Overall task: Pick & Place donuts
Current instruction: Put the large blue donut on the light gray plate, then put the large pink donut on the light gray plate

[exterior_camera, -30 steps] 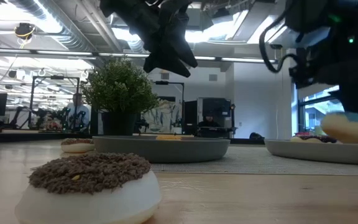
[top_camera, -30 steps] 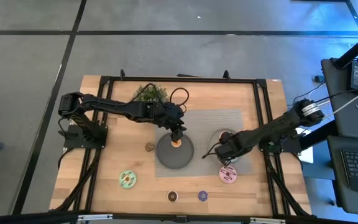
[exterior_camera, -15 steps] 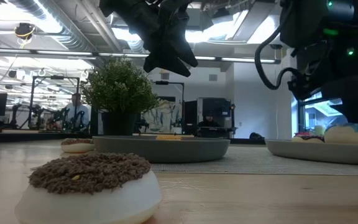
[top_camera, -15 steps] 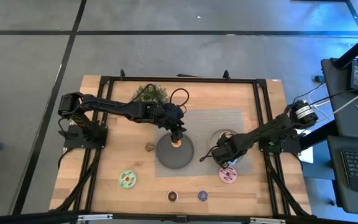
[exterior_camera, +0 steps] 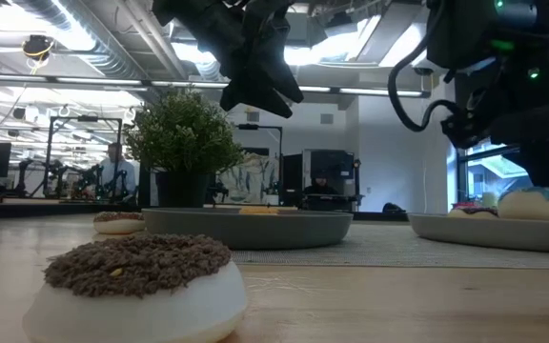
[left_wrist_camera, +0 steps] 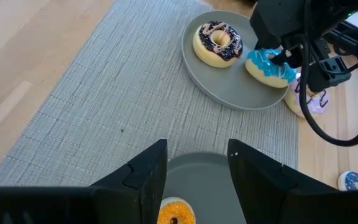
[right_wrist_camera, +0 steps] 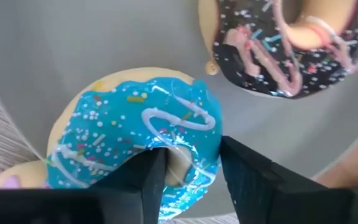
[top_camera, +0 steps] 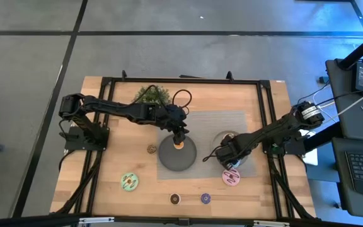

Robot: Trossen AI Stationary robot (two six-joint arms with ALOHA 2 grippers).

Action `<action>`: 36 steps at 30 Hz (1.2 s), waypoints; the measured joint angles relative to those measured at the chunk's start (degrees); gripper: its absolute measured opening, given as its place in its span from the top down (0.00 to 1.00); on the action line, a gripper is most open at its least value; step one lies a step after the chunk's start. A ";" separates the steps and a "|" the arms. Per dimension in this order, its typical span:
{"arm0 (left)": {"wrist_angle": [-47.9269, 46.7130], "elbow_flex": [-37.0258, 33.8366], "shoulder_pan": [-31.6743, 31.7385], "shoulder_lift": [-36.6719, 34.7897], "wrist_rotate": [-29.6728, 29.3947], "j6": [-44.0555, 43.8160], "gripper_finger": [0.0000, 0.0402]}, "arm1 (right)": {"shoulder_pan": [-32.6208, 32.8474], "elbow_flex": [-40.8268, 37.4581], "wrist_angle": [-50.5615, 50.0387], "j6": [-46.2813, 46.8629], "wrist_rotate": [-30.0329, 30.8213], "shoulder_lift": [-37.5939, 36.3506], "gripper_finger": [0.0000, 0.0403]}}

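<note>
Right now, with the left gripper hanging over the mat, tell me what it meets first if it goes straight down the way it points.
The left gripper, fingers open, points down at the small orange donut lying in the grey dish. It would likely meet that donut first, though its height above it is hard to judge.

Left gripper (top_camera: 179,137) fingers parted, right gripper (top_camera: 230,161) fingers spread, both arms reaching inward

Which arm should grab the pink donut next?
Right, probably. The right gripper is at the pale bowl beside the blue donut, and the pink donut lies just past that bowl's edge. The left gripper hovers open over the orange donut on the dark plate, farther away.
</note>
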 joint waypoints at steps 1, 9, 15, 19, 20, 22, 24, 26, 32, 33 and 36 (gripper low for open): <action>0.00 0.00 0.00 0.00 0.00 0.00 0.59 | 0.00 0.23 -0.68 0.01 0.02 0.00 0.60; -0.01 0.00 0.00 0.01 -0.02 0.00 0.60 | 0.00 1.74 -1.83 0.02 1.88 -0.02 0.60; 0.00 -0.01 0.00 0.00 -0.03 0.82 0.59 | 0.02 1.75 -1.87 -0.13 1.88 -0.02 0.60; 0.00 0.01 0.00 0.01 -0.02 1.05 0.59 | 0.02 1.75 -1.87 0.09 1.90 -0.02 0.59; 0.00 0.01 0.00 0.01 -0.04 1.47 0.59 | 0.02 1.75 -1.86 0.09 1.92 -0.02 0.59; 0.08 0.01 -0.04 0.27 -0.06 3.13 0.59 | 0.02 1.75 -1.78 0.09 1.92 -0.02 0.59; 0.09 -0.03 -0.04 0.92 -0.03 3.91 0.60 | 0.02 1.77 -1.70 0.15 1.92 -0.02 0.58; -0.02 -0.09 -0.09 1.15 0.01 3.28 0.60 | 0.02 1.77 -2.06 0.74 1.96 -0.02 0.55; 0.47 -0.03 -1.14 1.44 0.26 2.99 0.59 | 0.02 1.77 -3.18 1.46 1.97 -0.02 0.43; 0.41 -0.03 -1.27 1.44 0.28 2.99 0.59 | 0.02 1.79 -3.18 1.36 1.97 -0.02 0.41; 0.48 -0.03 -1.55 1.44 0.17 2.99 0.59 | 0.02 1.79 -3.33 2.18 1.99 -0.02 0.36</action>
